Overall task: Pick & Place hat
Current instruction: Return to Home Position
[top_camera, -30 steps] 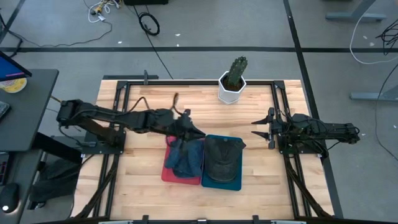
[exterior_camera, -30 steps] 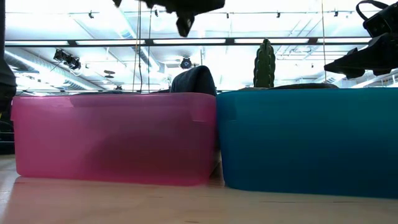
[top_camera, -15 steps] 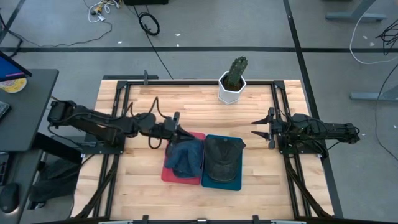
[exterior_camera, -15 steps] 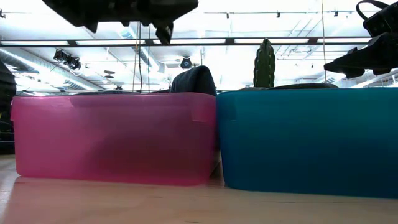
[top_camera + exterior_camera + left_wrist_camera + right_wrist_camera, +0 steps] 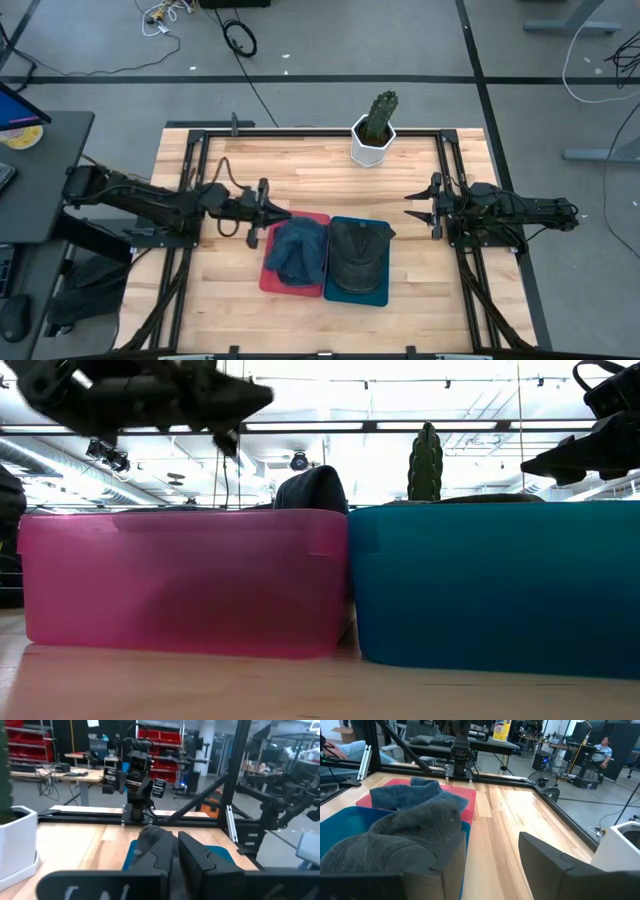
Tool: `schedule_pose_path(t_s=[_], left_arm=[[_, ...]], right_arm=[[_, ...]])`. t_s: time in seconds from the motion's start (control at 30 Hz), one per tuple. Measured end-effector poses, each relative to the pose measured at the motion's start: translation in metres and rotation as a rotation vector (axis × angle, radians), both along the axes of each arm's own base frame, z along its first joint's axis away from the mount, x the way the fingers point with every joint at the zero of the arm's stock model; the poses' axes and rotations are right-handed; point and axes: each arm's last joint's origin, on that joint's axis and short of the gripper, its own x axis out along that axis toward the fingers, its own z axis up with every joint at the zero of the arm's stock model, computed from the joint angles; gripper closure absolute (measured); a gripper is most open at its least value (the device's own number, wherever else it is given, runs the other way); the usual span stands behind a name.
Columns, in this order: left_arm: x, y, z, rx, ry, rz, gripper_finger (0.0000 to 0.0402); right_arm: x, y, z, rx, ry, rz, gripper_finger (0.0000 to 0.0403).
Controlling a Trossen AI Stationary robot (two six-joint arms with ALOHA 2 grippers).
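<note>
A blue denim hat (image 5: 297, 250) lies in the pink bin (image 5: 271, 281), its crown standing above the rim (image 5: 312, 490). Beside it, a dark grey hat (image 5: 358, 255) rests in the teal bin (image 5: 352, 296). My left gripper (image 5: 285, 212) is shut with nothing in it. It hovers just left of the pink bin's far corner and points level toward the table's right (image 5: 262, 393). At the table's right edge my right gripper (image 5: 410, 207) waits open; its wrist view shows both hats (image 5: 415, 795) (image 5: 405, 840).
A cactus in a white pot (image 5: 373, 130) stands at the far edge, behind the bins. Black frame rails (image 5: 195, 170) run along both sides of the wooden table. Bare wood lies in front of the bins and to their left.
My left gripper has drawn back from above the pink bin toward the table's left edge and sunk lower. It has tipped from slanting down to pointing level, and its fingers have stayed shut. The blue hat lies still in the pink bin.
</note>
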Motion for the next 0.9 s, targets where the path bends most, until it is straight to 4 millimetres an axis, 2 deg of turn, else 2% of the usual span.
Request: schedule_pose_path(t_s=[0.1, 0.37, 0.67, 0.9], left_arm=[[-0.016, 0.003, -0.009, -0.02, -0.055, 0.008, 0.0371], [-0.054, -0.004, -0.026, 0.086, -0.249, -0.026, 0.0371], [-0.08, 0.0, -0.039, 0.076, -0.294, -0.001, 0.0371], [-0.087, 0.001, -0.034, 0.068, -0.299, 0.004, 0.0371]], right_arm=[[0.0, 0.0, 0.0, 0.0, -0.002, 0.0, 0.0215], [0.0, 0.0, 0.0, 0.0, -0.002, 0.0, 0.0215], [0.0, 0.0, 0.0, 0.0, -0.004, 0.0, 0.0215], [0.0, 0.0, 0.0, 0.0, -0.003, 0.0, 0.0215]])
